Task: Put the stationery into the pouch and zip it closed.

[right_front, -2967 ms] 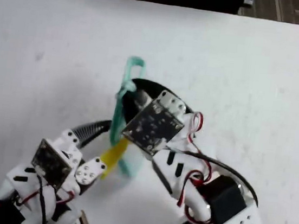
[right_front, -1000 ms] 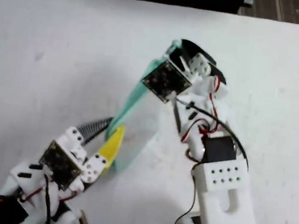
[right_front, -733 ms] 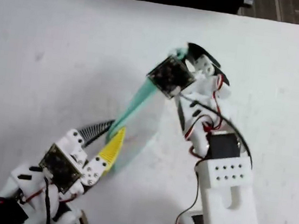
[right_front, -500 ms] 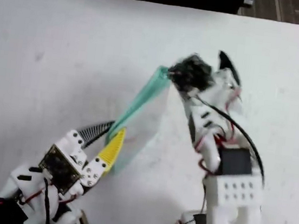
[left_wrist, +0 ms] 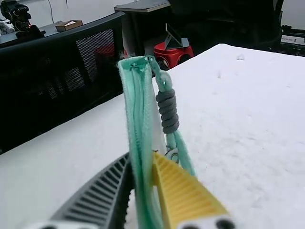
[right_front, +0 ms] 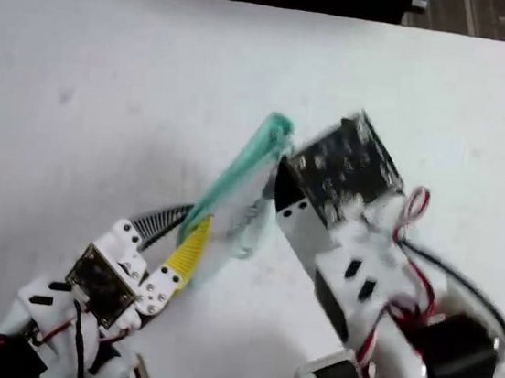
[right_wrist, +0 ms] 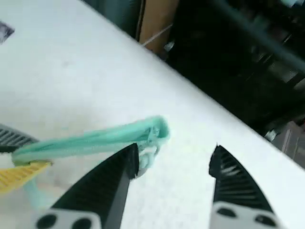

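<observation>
Near the middle of the white table [right_front: 111, 61], the mint-green pouch [right_front: 234, 187] stands on its long edge, running from about 7 o'clock up toward 1 o'clock in the high view. At its 7 o'clock end the left gripper [right_front: 191, 220] is clamped on it, with a yellow finger [right_front: 188, 248] on one side and a grey ribbed finger [right_front: 158, 221] on the other, the fabric pinched between them.

The left wrist view looks along the pouch [left_wrist: 138, 143] from that grip [left_wrist: 141, 160]. The zip edge faces the camera and rises upright, and its two sides lie together along the stretch that shows. A green pull cord [left_wrist: 167, 112] with a grey knotted wrap hangs from the pouch's far end, down the side where the yellow finger sits.

The right arm [right_front: 363, 267] comes in from 5 o'clock, and its camera board [right_front: 343, 168] sits just beside the pouch's 1 o'clock end, at about 3 o'clock from it. In the right wrist view the right gripper [right_wrist: 174, 150] has its two black fingers [right_wrist: 119, 174] spread well apart, holding nothing. The tip of one finger is right at the pouch's [right_wrist: 95, 140] free end, by the small metal slider; whether it touches cannot be told. The other finger stands well clear over bare table. The left gripper's yellow and grey fingers show at the pouch's far end in this view.
</observation>
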